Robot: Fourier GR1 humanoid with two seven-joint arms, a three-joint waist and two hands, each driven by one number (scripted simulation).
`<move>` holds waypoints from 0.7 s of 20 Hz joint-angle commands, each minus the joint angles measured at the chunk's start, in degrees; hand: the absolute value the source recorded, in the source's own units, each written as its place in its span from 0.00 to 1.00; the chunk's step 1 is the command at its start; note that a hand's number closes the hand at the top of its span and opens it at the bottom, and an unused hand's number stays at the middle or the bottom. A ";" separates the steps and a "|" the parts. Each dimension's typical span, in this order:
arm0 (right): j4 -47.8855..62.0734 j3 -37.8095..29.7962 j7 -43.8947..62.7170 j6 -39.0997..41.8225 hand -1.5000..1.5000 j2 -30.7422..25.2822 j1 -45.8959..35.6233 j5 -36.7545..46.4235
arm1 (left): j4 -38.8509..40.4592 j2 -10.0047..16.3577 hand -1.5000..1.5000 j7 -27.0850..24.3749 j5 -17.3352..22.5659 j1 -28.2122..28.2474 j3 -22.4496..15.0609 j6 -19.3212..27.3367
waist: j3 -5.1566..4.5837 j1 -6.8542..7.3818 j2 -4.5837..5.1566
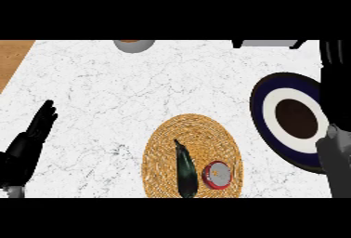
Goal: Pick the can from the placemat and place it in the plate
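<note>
A red can [218, 174] with a silver top stands on the round woven placemat [198, 135], at its lower right. A dark eggplant [185, 172] lies just left of the can on the same mat. The plate [264, 109], dark blue rim, white ring and brown centre, sits to the right of the mat. My right hand [336, 93] rises along the right edge over the plate's far side, fingers straight, holding nothing; its grey forearm [336, 162] covers the plate's lower right. My left hand [34, 132] rests open at the left edge, well away from the mat.
A grey bowl [133, 45] is cut off by the top edge, and a grey and black object [269, 43] sits at the top right. The marble counter [123, 93] ends at a wooden strip [12, 58] in the top left corner.
</note>
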 commanded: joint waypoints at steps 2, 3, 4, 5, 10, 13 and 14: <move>-0.41 3.87 4.42 6.05 1.00 -0.23 3.95 -2.58 | -1.22 -2.48 0.50 2.33 -0.48 -0.45 -0.57 1.37 | 1.09 0.03 0.43; 2.26 6.59 4.83 8.84 1.00 0.22 4.75 -3.31 | 2.96 -1.78 0.50 4.17 0.98 -6.11 1.18 0.70 | 1.07 -0.58 0.76; 3.60 7.85 4.27 12.16 1.00 0.28 7.67 -5.07 | 3.37 -2.92 0.50 4.30 0.79 -5.58 0.37 1.23 | 1.11 -0.66 0.87; 5.63 10.62 5.71 14.29 1.00 0.37 8.43 -5.10 | 1.54 -3.56 0.50 6.64 2.19 -7.15 0.01 1.01 | 1.15 -0.33 0.97; 7.79 4.97 -3.41 1.92 0.00 -0.31 18.42 5.69 | 4.70 -7.09 0.50 7.12 2.32 -6.68 -1.33 2.46 | 1.28 -3.09 0.91; 12.45 10.20 -14.36 7.97 0.00 1.70 24.41 7.72 | 5.05 -8.50 0.50 9.82 0.16 -9.45 -3.55 3.25 | 1.18 -0.70 0.71; 12.47 12.81 -18.19 8.06 0.00 1.84 27.90 11.07 | 7.96 -6.09 0.50 8.38 2.47 -10.15 0.00 0.41 | 1.14 -0.74 0.69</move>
